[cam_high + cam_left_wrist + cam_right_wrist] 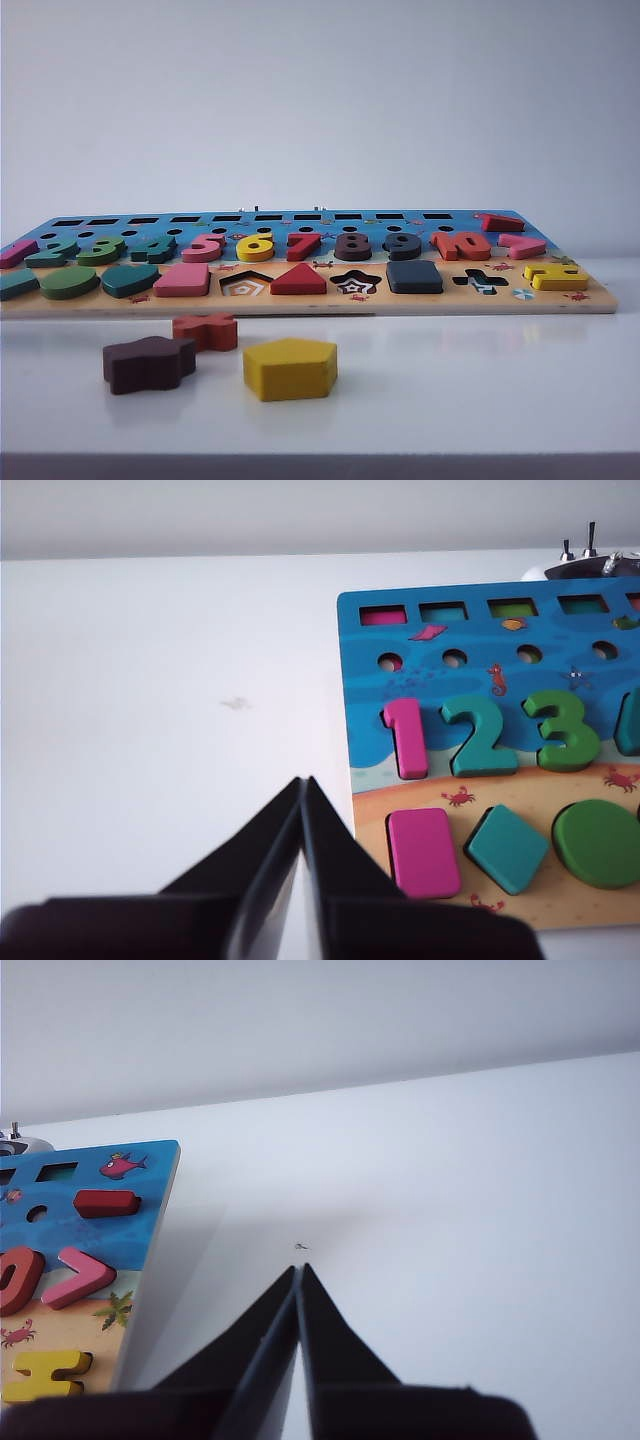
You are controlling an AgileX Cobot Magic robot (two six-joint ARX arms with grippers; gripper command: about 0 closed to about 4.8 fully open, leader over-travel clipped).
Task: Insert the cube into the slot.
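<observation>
The dark cube sits flush in the puzzle board, filling its slot. Both grippers, left and right, hover clenched and empty beside the board's ends, apparently finished.

The exterior view looks from very low, almost at the level of the white table, and faces the front edge of the puzzle board, with a plain wall behind. The left wrist view looks from above over its closed left gripper toward the board's corner with the numbers 1, 2, 3. The right wrist view looks over the closed right gripper beside the opposite end of the board. All three views share the board; the two wrist views show different ends of it
</observation>
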